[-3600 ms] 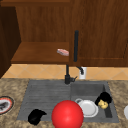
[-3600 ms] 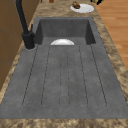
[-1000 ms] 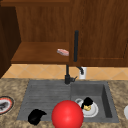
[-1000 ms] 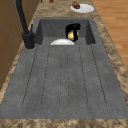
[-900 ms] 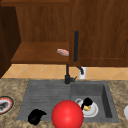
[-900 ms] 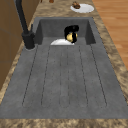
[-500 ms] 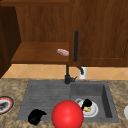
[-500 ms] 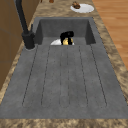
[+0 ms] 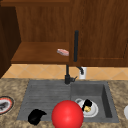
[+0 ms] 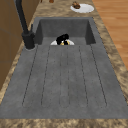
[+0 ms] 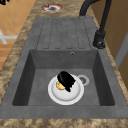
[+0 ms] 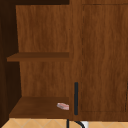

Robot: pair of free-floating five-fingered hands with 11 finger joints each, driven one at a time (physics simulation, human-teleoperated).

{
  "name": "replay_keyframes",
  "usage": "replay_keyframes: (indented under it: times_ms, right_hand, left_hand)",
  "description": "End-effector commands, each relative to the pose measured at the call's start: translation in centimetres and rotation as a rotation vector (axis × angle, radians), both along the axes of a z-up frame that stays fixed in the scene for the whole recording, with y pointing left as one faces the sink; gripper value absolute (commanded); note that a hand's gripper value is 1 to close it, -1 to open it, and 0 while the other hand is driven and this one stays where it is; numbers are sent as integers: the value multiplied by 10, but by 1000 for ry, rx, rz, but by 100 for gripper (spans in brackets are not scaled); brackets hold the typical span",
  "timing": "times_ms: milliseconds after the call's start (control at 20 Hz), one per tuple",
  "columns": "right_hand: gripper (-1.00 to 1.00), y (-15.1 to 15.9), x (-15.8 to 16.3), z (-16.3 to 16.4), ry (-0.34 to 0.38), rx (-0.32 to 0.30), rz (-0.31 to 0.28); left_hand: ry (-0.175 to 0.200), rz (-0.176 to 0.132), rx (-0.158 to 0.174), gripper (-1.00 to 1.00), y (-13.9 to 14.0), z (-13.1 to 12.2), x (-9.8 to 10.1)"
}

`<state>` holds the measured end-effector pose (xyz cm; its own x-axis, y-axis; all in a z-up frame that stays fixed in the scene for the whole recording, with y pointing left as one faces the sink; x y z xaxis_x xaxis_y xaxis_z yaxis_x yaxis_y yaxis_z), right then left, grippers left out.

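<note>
My right hand (image 9: 86, 103) is down in the sink basin (image 9: 106, 100), over a white plate (image 9: 93, 112) on its floor. Its fingers are curled on a small yellow object (image 9: 87, 109) just above the plate. From the right side, the same hand (image 11: 66, 79) covers most of the yellow object (image 11: 59, 86) at the plate's (image 11: 72, 96) middle. The left side view has this hand (image 10: 62, 38) low behind the basin's near rim. My left hand (image 9: 36, 116) hangs idle in front of the counter.
A large red ball (image 9: 67, 114) fills the front middle. The black faucet (image 9: 75, 46) rises behind the basin. A red-rimmed plate (image 9: 5, 105) lies on the left counter and a white plate with food (image 10: 82, 7) on the right. A pink thing (image 12: 63, 106) rests on the open shelf.
My right hand has carried the yellow object from the basin's right side to the plate. The left hand has stayed still.
</note>
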<state>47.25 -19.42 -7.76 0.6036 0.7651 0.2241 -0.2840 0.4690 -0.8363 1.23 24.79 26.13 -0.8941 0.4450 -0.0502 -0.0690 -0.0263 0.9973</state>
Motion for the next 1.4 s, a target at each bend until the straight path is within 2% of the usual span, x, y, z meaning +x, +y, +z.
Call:
replay_keyframes:
  times_ms: [0,250,350,400,450,500,600,700,950,1350]
  right_hand:
    - [100,-1,10,-25,5,-62,98]
    - [100,-6,15,-23,32,-54,131]
    - [100,-8,9,-13,-23,-57,154]
    - [-100,-9,8,-13,-28,-57,164]
    - [-100,0,0,-5,8,-74,144]
    - [-100,4,-7,3,48,-63,153]
    - [-100,14,-16,10,76,-48,155]
    - [-100,22,-11,17,89,-32,130]
    - [-100,12,-24,44,81,-36,235]
    - [-100,5,-35,82,40,-11,333]
  left_hand:
    - [0,0,0,0,0,0,0]
    - [0,0,0,0,0,0,0]
    - [0,0,0,0,0,0,0]
    - [0,0,0,0,0,0,0]
    - [0,0,0,0,0,0,0]
    - [0,0,0,0,0,0,0]
    - [0,0,0,0,0,0,0]
    - [0,0,0,0,0,0,0]
    - [0,0,0,0,0,0,0]
    - [0,0,0,0,0,0,0]
